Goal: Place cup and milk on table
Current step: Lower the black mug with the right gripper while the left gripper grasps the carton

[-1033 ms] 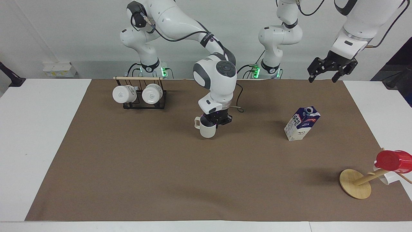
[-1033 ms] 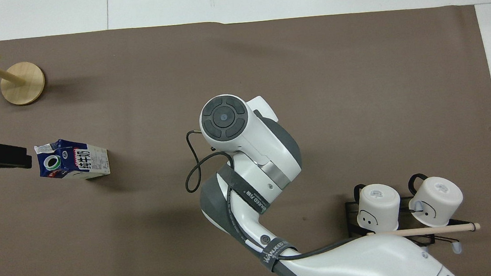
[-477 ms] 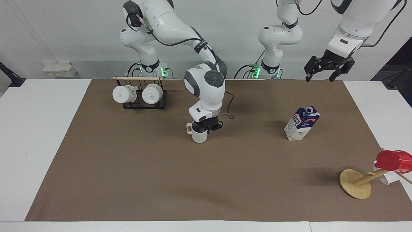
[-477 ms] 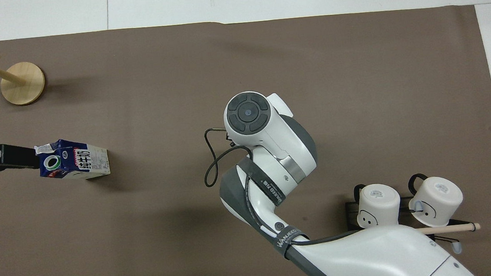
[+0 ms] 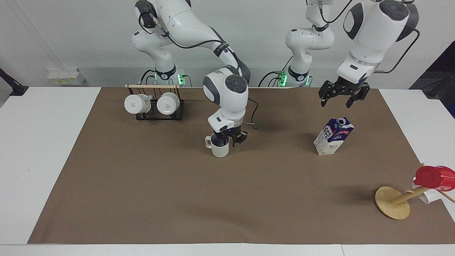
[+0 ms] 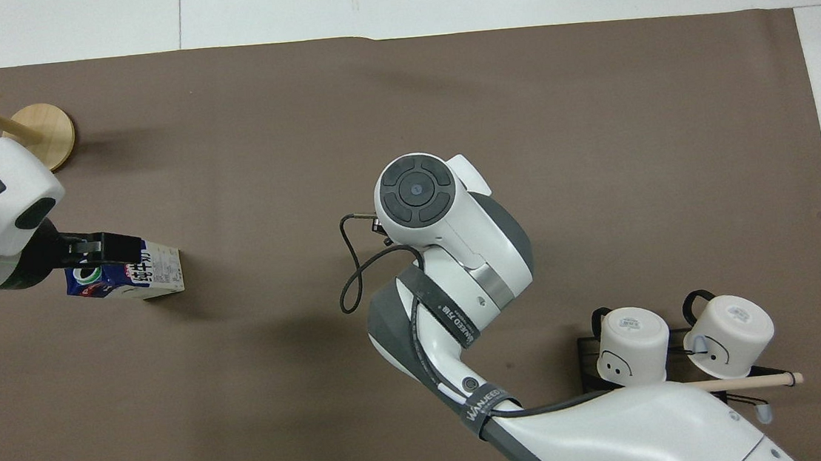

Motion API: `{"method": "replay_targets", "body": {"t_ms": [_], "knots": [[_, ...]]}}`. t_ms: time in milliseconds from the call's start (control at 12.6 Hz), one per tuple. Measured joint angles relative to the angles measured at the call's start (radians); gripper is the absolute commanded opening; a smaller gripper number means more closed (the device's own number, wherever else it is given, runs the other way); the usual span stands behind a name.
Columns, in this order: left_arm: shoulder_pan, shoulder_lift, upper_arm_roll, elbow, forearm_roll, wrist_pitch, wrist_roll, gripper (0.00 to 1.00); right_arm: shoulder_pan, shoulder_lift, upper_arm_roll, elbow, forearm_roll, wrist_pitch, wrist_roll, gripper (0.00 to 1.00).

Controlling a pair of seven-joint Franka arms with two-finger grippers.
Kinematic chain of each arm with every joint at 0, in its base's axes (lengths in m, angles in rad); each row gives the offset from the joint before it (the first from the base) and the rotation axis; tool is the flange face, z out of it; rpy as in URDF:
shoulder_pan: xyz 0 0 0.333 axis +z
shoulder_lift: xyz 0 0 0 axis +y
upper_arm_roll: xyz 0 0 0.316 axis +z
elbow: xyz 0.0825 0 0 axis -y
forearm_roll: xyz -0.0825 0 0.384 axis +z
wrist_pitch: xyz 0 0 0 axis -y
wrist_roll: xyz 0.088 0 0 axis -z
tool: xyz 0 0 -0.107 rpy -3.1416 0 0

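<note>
The off-white cup (image 5: 220, 149) stands upright on the brown mat (image 5: 177, 199) of the table (image 5: 35, 149), near the middle, handle toward the right arm's end. My right gripper (image 5: 229, 139) sits at its rim with the fingers spread: one finger inside the cup, the other outside. In the overhead view the right arm covers the cup. The blue and white milk (image 5: 333, 137) carton stands on the mat toward the left arm's end. My left gripper (image 5: 336, 103) hangs open in the air above the milk (image 6: 157, 267), not touching it.
A black wire rack (image 5: 153, 106) with two white mugs stands close to the robots at the right arm's end. An upright wooden mug tree (image 5: 391, 202) carrying a red cup (image 5: 435, 177) stands at the left arm's end, farther from the robots.
The right arm carried the cup a little toward its own end and set it on the mat, then its fingers spread. The left arm swung in over the milk carton.
</note>
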Motion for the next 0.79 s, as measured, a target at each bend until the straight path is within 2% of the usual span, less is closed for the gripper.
{"method": "replay_targets", "body": {"t_ms": [159, 318, 556, 794], "knots": [[0.000, -0.001, 0.001, -0.014, 0.000, 0.015, 0.000, 1.00, -0.005, -0.026, -0.002, 0.010, 0.000, 0.001, 0.000, 1.00], [0.000, -0.006, 0.001, -0.014, 0.000, 0.017, 0.000, 1.00, -0.038, -0.085, -0.004, 0.016, 0.000, -0.019, 0.000, 1.00], [0.000, -0.009, 0.002, -0.023, 0.000, 0.030, 0.013, 1.00, -0.141, -0.208, -0.006, 0.017, 0.000, -0.101, -0.033, 1.00], [0.007, -0.010, 0.013, -0.079, 0.000, 0.097, 0.078, 1.00, -0.242, -0.294, -0.008, 0.016, 0.001, -0.173, -0.113, 1.00]]}}
